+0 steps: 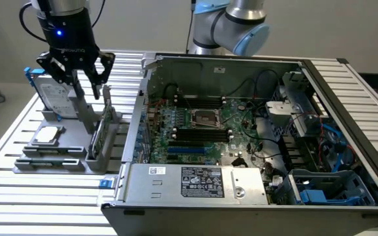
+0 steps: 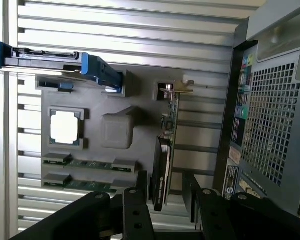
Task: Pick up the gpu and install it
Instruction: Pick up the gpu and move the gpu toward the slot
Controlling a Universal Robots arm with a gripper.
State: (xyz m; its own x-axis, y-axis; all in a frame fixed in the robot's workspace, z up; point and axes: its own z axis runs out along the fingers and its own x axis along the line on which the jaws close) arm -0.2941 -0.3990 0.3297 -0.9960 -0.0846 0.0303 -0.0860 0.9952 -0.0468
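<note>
The gpu point(image 1: 101, 129) stands on edge in a slot of the grey holder point(image 1: 57, 164), its silver bracket at the far end. From the wrist I see the gpu point(image 2: 165, 150) edge-on, black cover on one face and green board on the other. My gripper point(image 1: 80, 87) hangs just above the holder, open. In the wrist view the gripper point(image 2: 165, 207) has its two black fingers point(image 2: 135, 212) standing wide apart on either side of the card's near end, with gaps on both sides and nothing held.
On the same holder point(image 2: 117, 107) are a silver hard drive with a blue frame point(image 1: 47, 93), a small silver square module point(image 1: 48, 133) and memory sticks point(image 2: 85, 165). The open computer case point(image 1: 241, 137) stands close beside the holder on the slatted metal table point(image 1: 18, 191).
</note>
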